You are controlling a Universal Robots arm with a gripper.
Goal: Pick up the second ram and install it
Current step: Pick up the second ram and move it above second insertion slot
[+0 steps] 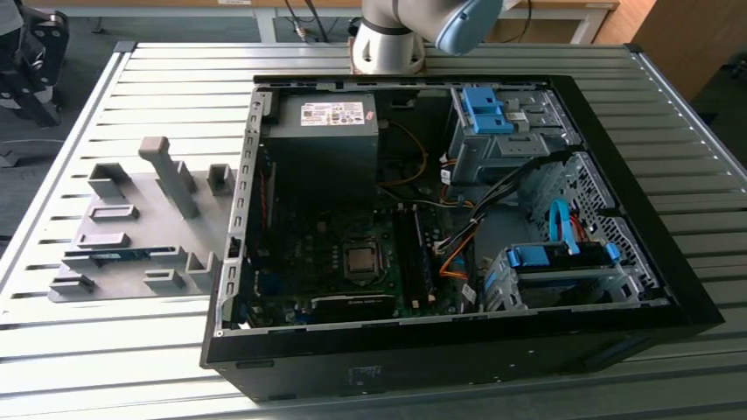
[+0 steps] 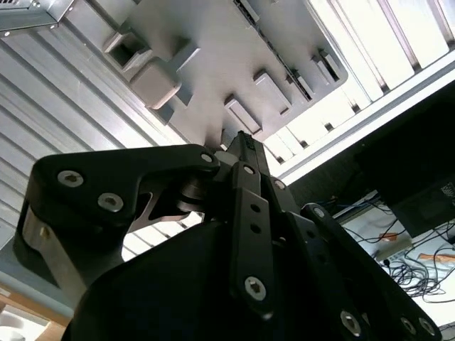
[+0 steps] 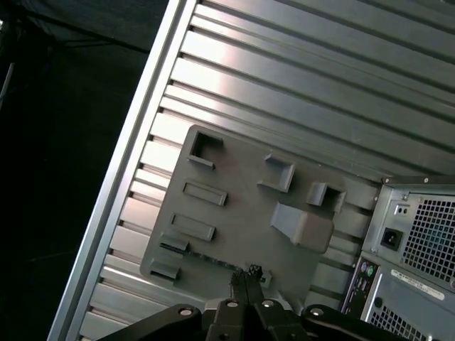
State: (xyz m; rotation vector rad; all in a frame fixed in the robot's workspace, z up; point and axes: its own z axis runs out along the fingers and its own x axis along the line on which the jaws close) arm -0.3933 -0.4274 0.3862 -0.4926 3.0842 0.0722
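Where the exterior view looks down on the slatted table (image 1: 152,79), the second ram (image 1: 117,255) stands on its long edge in a slot of the grey fixture (image 1: 152,219) at the exterior view's left, beside the open computer case (image 1: 467,359). My arm (image 1: 403,31) is cut off at the far edge.

In the second wrist view my gripper (image 2: 242,142) is clenched, fingertips pressed together on nothing, well apart from the fixture (image 2: 213,64). My own links cover part of it.

In the first wrist view the ram (image 3: 210,257) is a thin strip on the fixture (image 3: 242,199), far beyond my closed gripper (image 3: 246,273). One end passes behind the fingertips, and its chips are too small to tell.
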